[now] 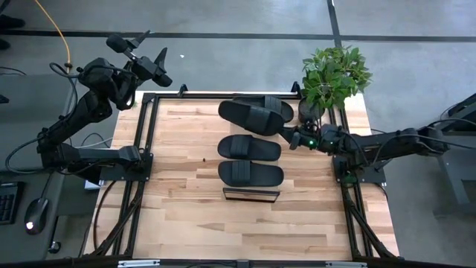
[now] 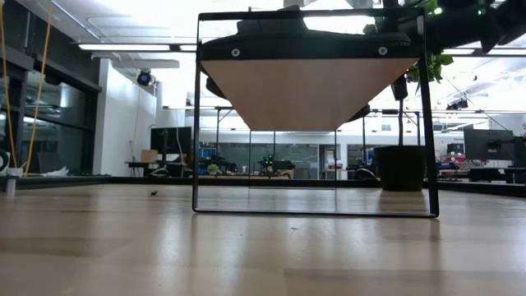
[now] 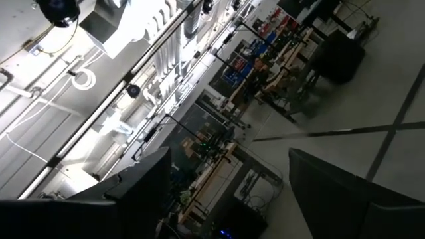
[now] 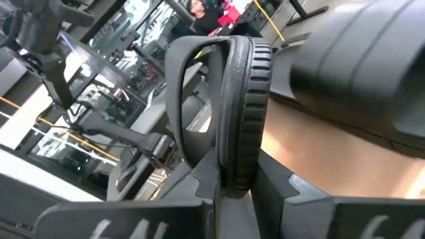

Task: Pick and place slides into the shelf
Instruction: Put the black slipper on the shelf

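Note:
Several black slides lie in a row down the middle of the table: an overlapping pair at the back (image 1: 256,113), one in the middle (image 1: 249,147) and one nearest the front (image 1: 251,173). The shelf shows its dark front edge (image 1: 251,195) just in front of them. From table height, the shelf board (image 2: 312,90) sits in a black frame with slides (image 2: 304,29) on top. My right gripper (image 1: 292,137) is at the right end of the rear slides. It is shut (image 4: 236,182) on a slide's ribbed sole edge (image 4: 244,99). My left gripper (image 1: 151,47) is raised off the back left corner, open (image 3: 229,199) and empty.
A potted plant (image 1: 335,74) stands at the table's back right corner, close behind the right gripper. Black frame rails (image 1: 141,179) run along both sides of the wooden tabletop (image 1: 186,216). A keyboard and a mouse (image 1: 36,212) lie off the table at left.

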